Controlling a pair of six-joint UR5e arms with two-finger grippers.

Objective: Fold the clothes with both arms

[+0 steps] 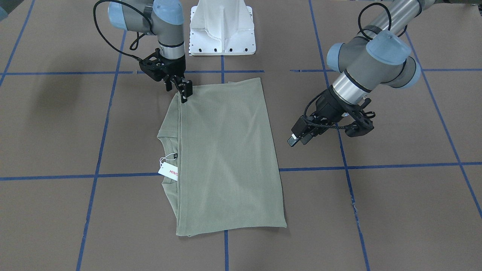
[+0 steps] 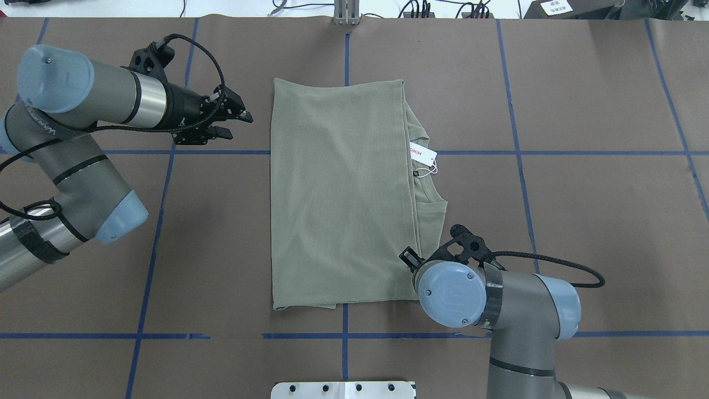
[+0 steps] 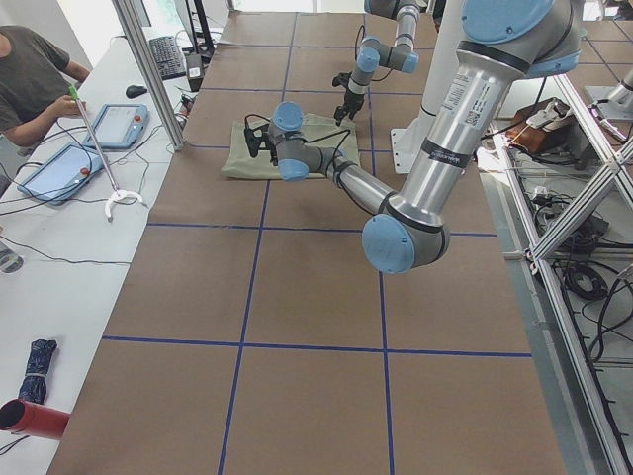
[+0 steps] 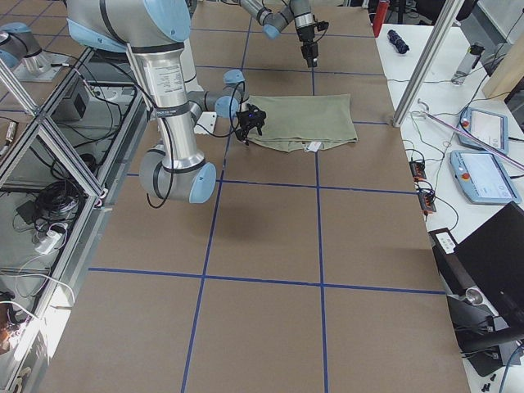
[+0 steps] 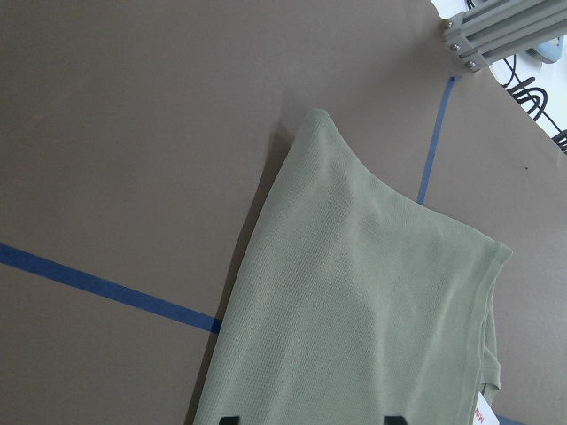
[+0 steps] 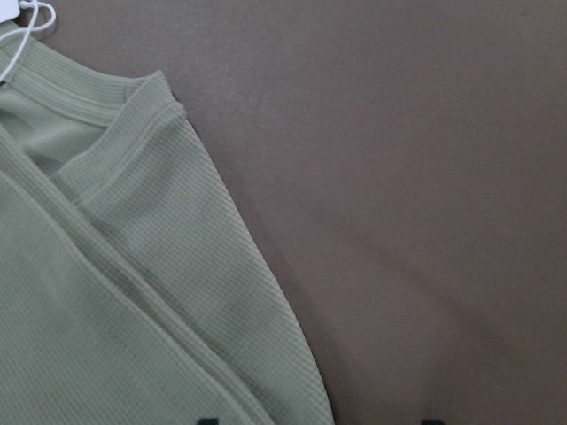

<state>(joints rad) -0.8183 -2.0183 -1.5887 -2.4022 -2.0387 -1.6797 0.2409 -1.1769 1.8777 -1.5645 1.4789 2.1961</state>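
Shirt (image 2: pixel 338 194) lies folded into a rectangle on the table (image 2: pixel 581 221), with its collar and white tag (image 2: pixel 422 153) showing at the robot's right. Left gripper (image 2: pixel 235 124) hangs spread beside the left edge, clear of the cloth. Right gripper (image 1: pixel 184 94) is spread at the near right corner, 1 fingertip (image 6: pixel 205 419) over cloth.

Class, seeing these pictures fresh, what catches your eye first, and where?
A folded sage-green shirt lies centred on the table, its hang tag showing at the collar. The right gripper is at the shirt's collar-side corner nearest the robot; the left gripper hangs open, clear of the opposite edge.
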